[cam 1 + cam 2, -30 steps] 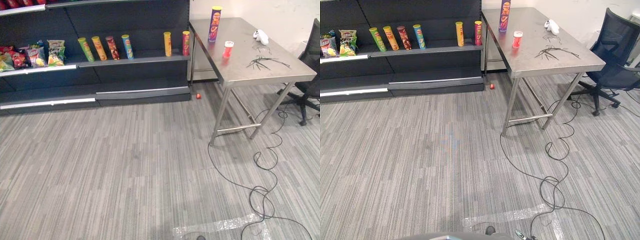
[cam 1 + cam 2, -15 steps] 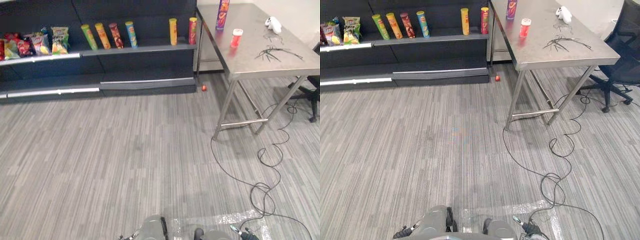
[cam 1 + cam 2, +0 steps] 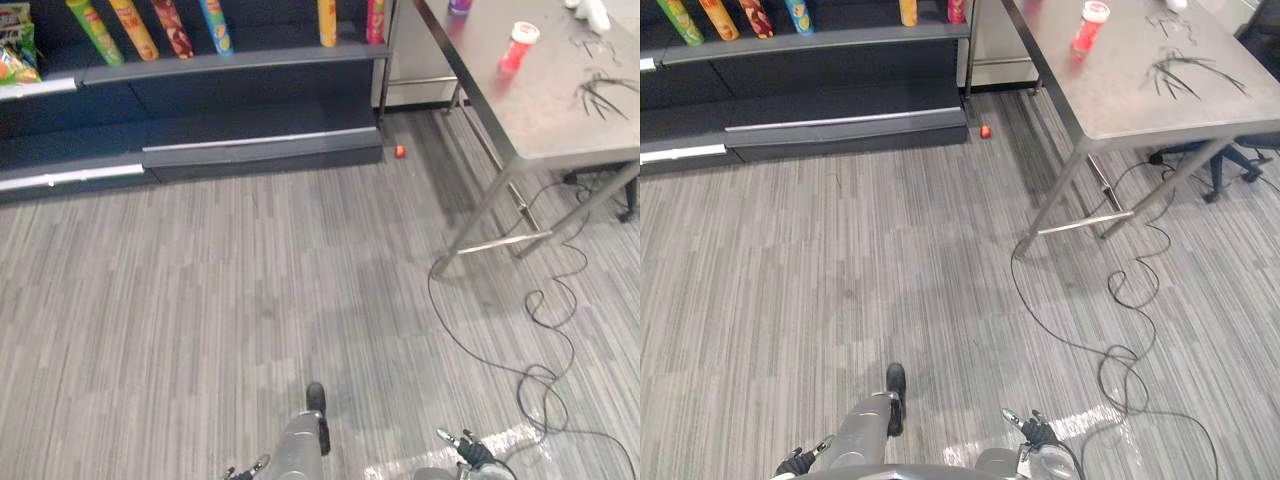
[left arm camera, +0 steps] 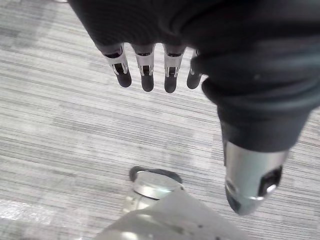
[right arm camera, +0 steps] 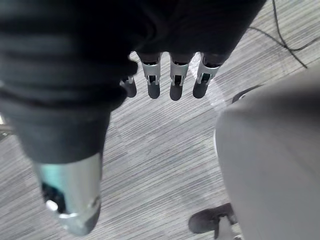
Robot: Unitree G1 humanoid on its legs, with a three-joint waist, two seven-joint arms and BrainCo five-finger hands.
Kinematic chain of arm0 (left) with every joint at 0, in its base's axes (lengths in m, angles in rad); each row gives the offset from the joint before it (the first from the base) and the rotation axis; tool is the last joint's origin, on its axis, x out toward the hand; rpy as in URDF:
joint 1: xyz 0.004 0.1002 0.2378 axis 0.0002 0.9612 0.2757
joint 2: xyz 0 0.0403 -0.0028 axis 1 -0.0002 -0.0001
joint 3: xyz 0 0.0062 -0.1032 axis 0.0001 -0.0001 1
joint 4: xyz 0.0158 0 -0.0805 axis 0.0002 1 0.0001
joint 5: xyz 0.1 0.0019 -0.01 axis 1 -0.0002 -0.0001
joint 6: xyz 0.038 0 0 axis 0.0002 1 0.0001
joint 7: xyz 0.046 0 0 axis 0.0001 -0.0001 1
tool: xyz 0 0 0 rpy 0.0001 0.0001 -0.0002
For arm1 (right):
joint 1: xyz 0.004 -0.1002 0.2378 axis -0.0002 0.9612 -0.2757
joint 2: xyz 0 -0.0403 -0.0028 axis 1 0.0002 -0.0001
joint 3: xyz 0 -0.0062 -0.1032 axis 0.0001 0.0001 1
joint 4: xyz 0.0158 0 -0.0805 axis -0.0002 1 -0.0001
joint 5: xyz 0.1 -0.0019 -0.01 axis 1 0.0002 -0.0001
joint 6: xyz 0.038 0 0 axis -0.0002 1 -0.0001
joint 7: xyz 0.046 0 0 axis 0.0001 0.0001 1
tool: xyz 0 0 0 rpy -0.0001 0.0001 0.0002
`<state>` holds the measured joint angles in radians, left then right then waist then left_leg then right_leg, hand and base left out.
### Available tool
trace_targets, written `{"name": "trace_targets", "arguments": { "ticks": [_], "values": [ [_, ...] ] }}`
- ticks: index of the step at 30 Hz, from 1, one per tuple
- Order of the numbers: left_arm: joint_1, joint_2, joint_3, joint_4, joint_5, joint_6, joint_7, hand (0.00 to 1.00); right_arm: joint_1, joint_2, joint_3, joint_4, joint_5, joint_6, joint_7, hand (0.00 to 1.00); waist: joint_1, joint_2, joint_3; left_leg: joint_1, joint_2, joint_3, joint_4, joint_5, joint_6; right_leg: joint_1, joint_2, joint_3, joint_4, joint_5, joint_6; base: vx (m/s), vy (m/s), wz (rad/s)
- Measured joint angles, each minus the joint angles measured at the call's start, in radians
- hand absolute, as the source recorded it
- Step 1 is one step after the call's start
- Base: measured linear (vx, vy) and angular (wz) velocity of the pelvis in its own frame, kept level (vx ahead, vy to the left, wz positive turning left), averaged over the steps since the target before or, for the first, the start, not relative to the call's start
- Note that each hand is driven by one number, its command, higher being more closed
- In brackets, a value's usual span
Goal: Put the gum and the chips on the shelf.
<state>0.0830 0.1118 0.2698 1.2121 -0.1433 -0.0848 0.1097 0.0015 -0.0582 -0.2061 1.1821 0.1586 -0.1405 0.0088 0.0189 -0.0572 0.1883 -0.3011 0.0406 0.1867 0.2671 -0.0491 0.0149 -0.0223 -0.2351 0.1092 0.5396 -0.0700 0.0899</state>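
On the desk (image 3: 540, 110), the red gum tub (image 3: 517, 45) is standing near the purple chips can (image 3: 460, 5), whose foot is showing at the far end. Left of the desk, the shelf (image 3: 230, 62) is carrying a row of cans (image 3: 215, 18). Over the grey floor (image 3: 250, 300), the left hand (image 4: 145, 67) and the right hand (image 5: 172, 75) are hanging with fingers straight, holding nothing.

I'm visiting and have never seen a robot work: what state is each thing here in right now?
left hand: open, empty.
right hand: open, empty.
gum tub: upright on the table, not yet shelved.
chips can: on the table too, top out of frame.
shelf cans: standing, some leaning.
small red thing: lying on the floor by the shelf.
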Motion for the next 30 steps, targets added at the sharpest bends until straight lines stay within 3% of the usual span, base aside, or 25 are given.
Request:
{"name": "trace_targets", "arguments": {
  "ticks": [1,2,3,5,6,8,10,12,14,15,16,17,18,19,21,22,23,24,26,28,30],
  "values": [
    [0.002,0.006,-0.021,0.000,0.012,0.000,0.002,0.00,0.000,0.000,-0.003,-0.012,-0.001,-0.001,0.000,0.00,-0.008,0.003,0.001,0.062,-0.013,0.002,-0.013,-0.031,0.017,-0.054,-0.006,-0.006,0.147,0.155,0.002,0.47,0.255,0.03],
    [0.002,0.015,-0.050,-0.001,0.021,0.000,0.002,0.00,0.000,0.002,-0.001,-0.028,-0.002,-0.002,0.001,0.00,-0.019,0.009,0.007,0.127,-0.025,0.003,-0.036,-0.054,0.031,-0.111,-0.016,-0.022,0.311,0.192,0.015,0.47,0.241,0.06],
    [0.001,0.018,-0.059,-0.001,0.032,0.000,0.002,0.00,-0.001,0.002,-0.002,-0.031,-0.001,-0.004,0.001,0.00,-0.020,0.007,0.008,0.161,-0.029,0.002,-0.048,-0.063,0.038,-0.142,-0.018,-0.034,0.386,0.177,0.009,0.45,0.193,0.02],
    [0.001,0.023,-0.083,0.001,0.038,0.000,0.001,0.00,-0.002,-0.003,-0.003,-0.045,0.008,-0.013,0.000,0.00,-0.021,0.013,0.015,0.327,-0.043,0.001,-0.147,-0.082,0.042,-0.227,-0.013,-0.156,0.521,0.019,-0.031,0.43,0.133,-0.06],
    [0.001,0.023,-0.086,0.001,0.038,0.000,0.001,0.00,-0.003,-0.004,-0.003,-0.049,0.009,-0.016,-0.001,0.00,-0.023,0.014,0.016,0.360,-0.044,0.001,-0.164,-0.090,0.044,-0.246,-0.010,-0.194,0.514,-0.021,-0.040,0.40,0.073,-0.02],
    [0.000,0.021,-0.085,0.001,0.039,0.000,0.000,0.00,-0.005,-0.003,-0.003,-0.070,0.018,-0.019,0.001,0.00,-0.041,0.019,0.018,0.427,-0.036,-0.004,-0.178,-0.145,0.056,-0.311,0.030,-0.308,0.356,-0.094,-0.050,0.37,0.005,0.06],
    [-0.008,0.018,-0.084,0.010,0.039,0.001,-0.002,0.00,-0.008,-0.007,-0.003,-0.076,0.019,-0.023,0.000,0.00,-0.050,0.027,0.021,0.462,-0.025,-0.010,-0.177,-0.188,0.042,-0.337,0.076,-0.383,0.067,-0.080,-0.043,0.36,-0.068,0.15],
    [-0.010,0.014,-0.073,0.011,0.040,0.002,-0.006,0.00,-0.002,-0.014,-0.012,-0.073,0.040,-0.022,-0.001,0.00,-0.052,0.032,0.026,0.503,-0.019,-0.037,-0.178,-0.229,0.010,-0.343,0.107,-0.400,-0.275,0.007,-0.030,0.52,-0.128,0.35],
    [-0.007,0.002,-0.049,0.015,0.040,0.001,-0.011,0.00,0.008,-0.020,-0.037,-0.073,0.059,-0.020,-0.002,0.00,-0.069,0.044,0.032,0.566,0.000,-0.080,-0.202,-0.267,-0.028,-0.338,0.124,-0.378,-0.479,0.112,-0.021,0.69,-0.182,0.61],
    [-0.008,-0.014,-0.025,0.018,0.040,0.001,-0.016,0.00,0.008,-0.022,-0.047,-0.073,0.060,-0.017,-0.001,0.00,-0.076,0.058,0.036,0.594,0.029,-0.091,-0.215,-0.281,-0.046,-0.323,0.143,-0.367,-0.473,0.201,-0.040,0.83,-0.208,0.53],
    [-0.007,-0.029,0.007,0.018,0.041,0.001,-0.024,0.00,0.011,-0.025,-0.061,-0.072,0.060,-0.015,-0.001,0.00,-0.071,0.075,0.036,0.605,0.053,-0.091,-0.210,-0.277,-0.058,-0.324,0.167,-0.351,-0.443,0.240,-0.074,0.70,-0.202,0.29],
    [-0.013,-0.052,0.058,0.016,0.041,0.000,-0.033,0.00,0.010,-0.030,-0.073,-0.072,0.060,-0.016,-0.001,0.00,-0.068,0.094,0.038,0.605,0.076,-0.090,-0.177,-0.243,-0.107,-0.349,0.184,-0.351,-0.351,0.196,-0.130,0.82,-0.287,0.02],
    [-0.011,-0.067,0.095,0.013,0.040,0.000,-0.037,0.00,0.010,-0.033,-0.082,-0.071,0.060,-0.015,-0.001,0.00,-0.063,0.102,0.036,0.596,0.096,-0.091,-0.118,-0.197,-0.128,-0.345,0.198,-0.359,-0.288,0.148,-0.148,0.65,-0.272,-0.11],
    [-0.009,-0.070,0.102,0.008,0.040,0.000,-0.038,0.00,0.013,-0.033,-0.082,-0.071,0.060,-0.014,-0.001,0.00,-0.061,0.104,0.035,0.589,0.104,-0.093,-0.065,-0.168,-0.134,-0.328,0.206,-0.359,-0.275,0.117,-0.150,0.62,-0.273,-0.13],
    [-0.011,-0.070,0.109,-0.001,0.040,-0.001,-0.042,0.00,0.023,-0.034,-0.080,-0.072,0.058,-0.012,-0.001,0.00,-0.071,0.108,0.035,0.484,0.129,-0.140,0.223,-0.062,-0.159,-0.250,0.221,-0.372,-0.278,0.052,-0.151,0.54,-0.201,0.10],
    [-0.019,-0.070,0.113,-0.002,0.027,0.000,-0.039,0.00,0.035,-0.037,-0.072,-0.075,0.056,-0.012,-0.001,0.00,-0.070,0.112,0.037,0.381,0.136,-0.194,0.455,0.048,-0.205,-0.192,0.226,-0.376,-0.297,0.018,-0.157,0.55,-0.144,0.10],
    [-0.022,-0.071,0.129,-0.009,0.021,0.000,-0.037,0.00,0.039,-0.043,-0.062,-0.075,0.055,-0.012,-0.001,0.00,-0.066,0.114,0.038,0.284,0.155,-0.193,0.660,0.039,-0.216,-0.128,0.239,-0.369,-0.317,-0.008,-0.163,0.53,-0.123,0.00],
    [-0.022,-0.071,0.131,-0.011,0.000,0.000,-0.036,0.00,0.040,-0.041,-0.062,-0.074,0.056,-0.012,-0.002,0.00,-0.064,0.112,0.040,0.252,0.165,-0.176,0.730,0.027,-0.208,-0.094,0.243,-0.364,-0.329,-0.019,-0.165,0.48,-0.090,-0.29],
    [-0.016,-0.077,0.144,-0.034,-0.032,-0.001,-0.035,0.00,0.059,-0.036,-0.064,-0.074,0.056,-0.011,-0.003,0.00,-0.030,0.095,0.047,0.142,0.188,-0.097,0.836,-0.055,-0.154,0.024,0.249,-0.313,-0.365,-0.059,-0.163,0.44,-0.065,-0.53],
    [-0.006,-0.091,0.153,-0.055,-0.053,-0.004,-0.035,0.00,0.058,-0.037,-0.064,-0.074,0.059,-0.011,-0.005,0.00,-0.016,0.100,0.045,0.057,0.194,-0.061,0.796,-0.114,-0.127,0.073,0.249,-0.267,-0.379,-0.089,-0.156,0.42,0.030,-0.65],
    [0.002,-0.092,0.150,-0.071,-0.073,-0.017,-0.036,0.00,0.057,-0.031,-0.066,-0.076,0.060,-0.011,-0.006,0.00,-0.013,0.093,0.044,-0.014,0.180,-0.057,0.622,-0.153,-0.102,0.118,0.229,-0.222,-0.391,-0.114,-0.130,0.45,0.144,-0.67]
  ]
}}
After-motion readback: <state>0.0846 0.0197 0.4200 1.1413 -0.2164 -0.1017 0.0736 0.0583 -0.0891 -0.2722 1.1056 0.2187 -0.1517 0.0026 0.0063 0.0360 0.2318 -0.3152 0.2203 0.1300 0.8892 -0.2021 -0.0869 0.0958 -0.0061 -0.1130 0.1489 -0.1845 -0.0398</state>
